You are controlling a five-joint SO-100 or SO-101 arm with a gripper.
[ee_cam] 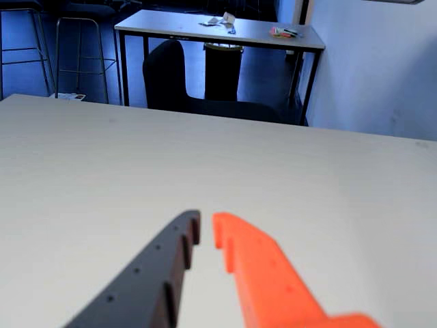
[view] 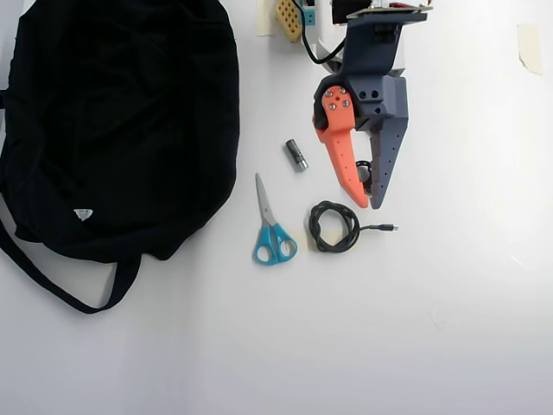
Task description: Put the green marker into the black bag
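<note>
Three small things lie below the arm in the overhead view: the scissors point(view: 271, 226) with blue handles, the short grey cylinder point(view: 296, 155), and the coiled black cable point(view: 335, 226). You will not find the green marker among them; no picture shows it. It may be hidden under the gripper point(view: 370, 204), but this cannot be told from here.

The main risk is that you take the wrong thing. The cylinder and the cable are both dark and near the fingertips, and a hurried closing could catch the cable, whose coil lies just below the tips. A second risk is the bag: the black bag point(view: 117, 121) fills the upper left of the frame and looks flat, with no clear opening visible, so a marker dropped on it could simply rest on the fabric or roll off.

The pincer is nearly closed, with only a narrow slit between the orange finger and the dark one. In the wrist view the gripper point(ee_cam: 206, 229) holds nothing between its tips, and only bare table point(ee_cam: 307, 184) lies ahead. It is raised above the surface, as I judge, touching nothing.
</note>
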